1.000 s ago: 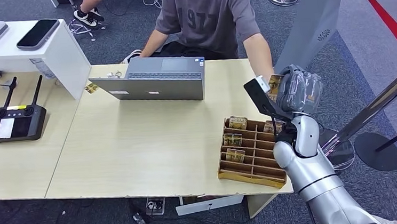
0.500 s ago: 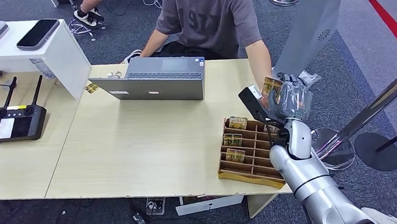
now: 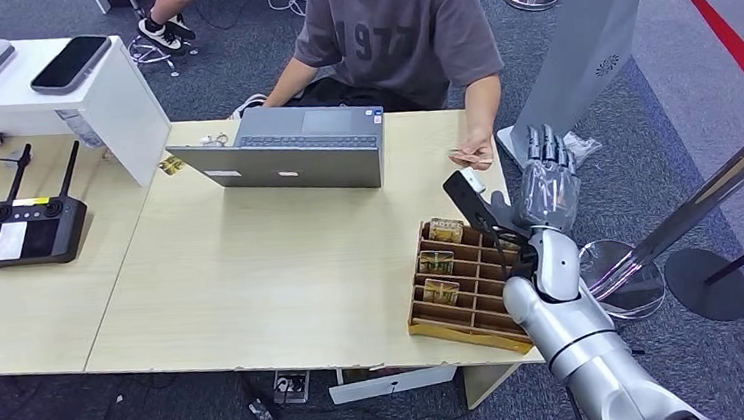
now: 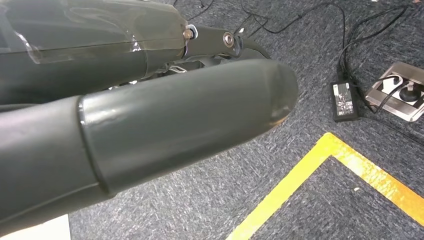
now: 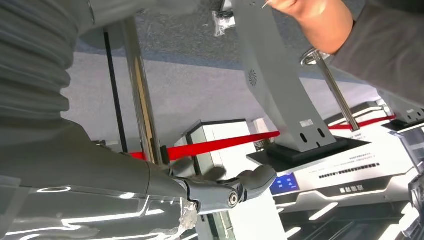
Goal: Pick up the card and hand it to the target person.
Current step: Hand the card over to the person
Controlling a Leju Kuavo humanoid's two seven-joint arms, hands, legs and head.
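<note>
The card (image 3: 464, 152) is a thin flat piece pinched in the seated person's hand (image 3: 477, 152), low over the far right part of the table. My right hand (image 3: 546, 181) stands a little to the right of it, apart, fingers straight and spread, holding nothing. In the right wrist view the right hand (image 5: 125, 175) is bare, and the person's forearm (image 5: 320, 22) is beyond it. Below the hand sits a brown card organiser (image 3: 468, 328) with several cards in its slots. My left hand (image 4: 150, 125) hangs over grey carpet with nothing in it.
A grey laptop (image 3: 288, 151) lies in front of the person. A black remote controller (image 3: 28, 222) sits at the table's left, by a white box (image 3: 129, 109) with a phone (image 3: 71, 63). Stanchion bases (image 3: 710, 284) and a grey stand (image 3: 590, 32) are at my right.
My right hand let go of the card and straightened its fingers, sinking slightly. The person took the card and drew it back toward the table.
</note>
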